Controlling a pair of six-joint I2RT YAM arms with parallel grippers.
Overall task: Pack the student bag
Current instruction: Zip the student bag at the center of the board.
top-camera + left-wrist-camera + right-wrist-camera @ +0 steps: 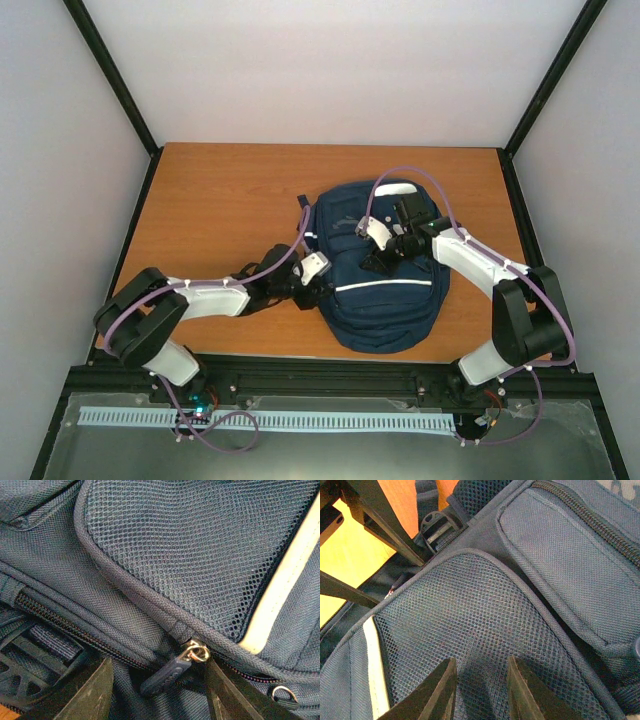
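Toward table's near edge, student bag; left gripper parted astride zipper pull; right gripper on mesh pocket, grip unclear.

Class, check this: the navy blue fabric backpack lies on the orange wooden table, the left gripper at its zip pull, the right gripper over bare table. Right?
One mistake: the right gripper is over the mesh panel of the navy blue fabric backpack, not bare table; the right wrist view shows it.

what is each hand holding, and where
Nothing in the left hand, open astride the zipper pull; the right hand rests on the mesh panel, grip unclear.
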